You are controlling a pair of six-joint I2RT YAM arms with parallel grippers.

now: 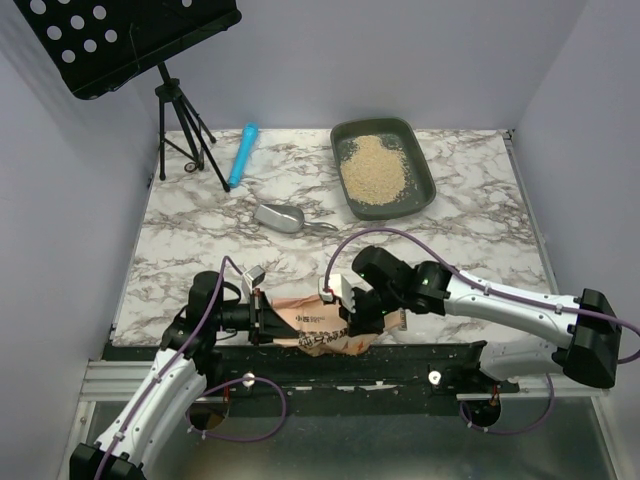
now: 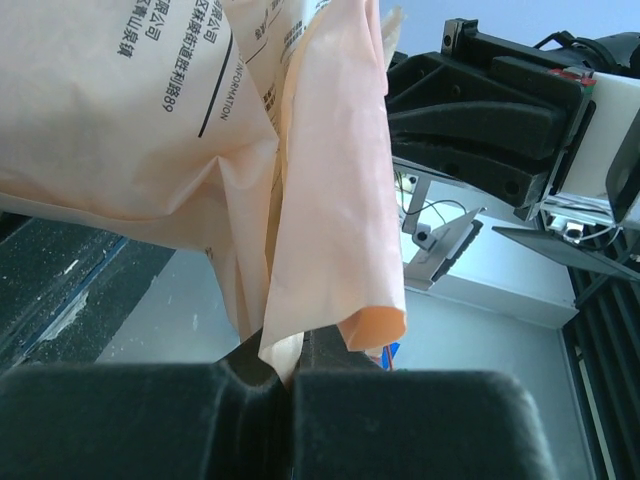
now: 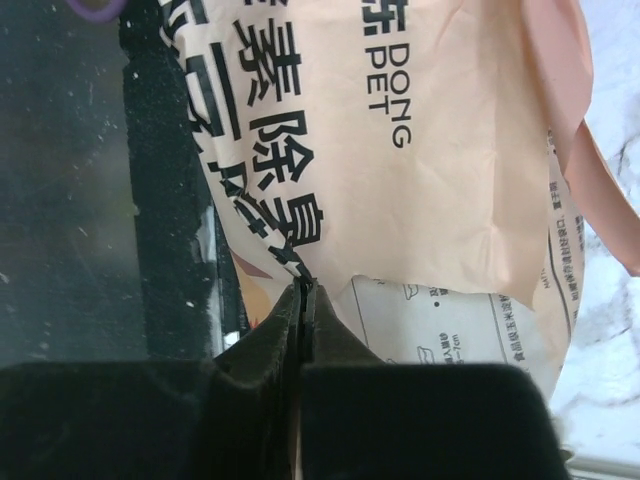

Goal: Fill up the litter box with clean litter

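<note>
The dark grey-green litter box lies at the back of the marble table, with a pile of pale beige clean litter inside it. At the table's near edge an orange-pink printed bag hangs crumpled between both grippers. My left gripper is shut on a folded edge of the bag, which is pinched between the jaws. From the right side, my right gripper is shut on a printed fold of the bag, with the jaws closed on the paper.
A silver metal scoop rests mid-table, left of the litter box. A blue tube-like object and the tripod of a black music stand occupy the back left. Pale walls close in the sides and back.
</note>
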